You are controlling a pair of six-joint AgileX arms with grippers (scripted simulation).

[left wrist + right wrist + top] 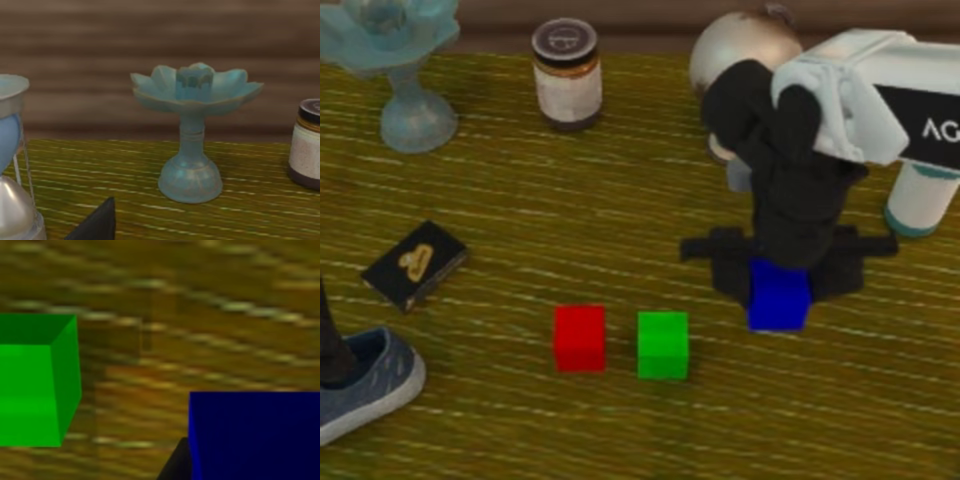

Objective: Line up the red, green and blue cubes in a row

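The blue cube point(778, 294) sits right of the middle of the table point(620, 200), caught in the right pincer point(780, 285), whose black fingers are drawn in against its sides from above; the right wrist view shows the cube's dark face close up with a black finger point(175, 465) against its edge. Whether the cube touches the tabletop or hangs just above it, I cannot tell. To its left, apart from it, stands the green cube point(663, 344), a little nearer the front edge, and just left of that, with a narrow gap between them, the red cube point(580, 338); those two sit level with each other, while the blue one lies slightly farther back. The white right arm reaches in from the table's right side. Behind it a round silvery object point(740, 45) shows partly, and a white-and-teal cylinder point(920, 200) stands at the right edge. At the back, near the middle, is a white jar point(566, 75) with a dark lid. In the far left corner stands a pale blue flower-shaped stand point(410, 90), seen clearly in the left wrist view. A small black box point(415, 263) lies on the left, and a blue shoe point(365, 385) pokes in at the front left. The left pincer itself shows only a dark finger at the bottom of the left wrist view; from above, only a dark sliver of that arm shows at the left edge, so its state is unknown.
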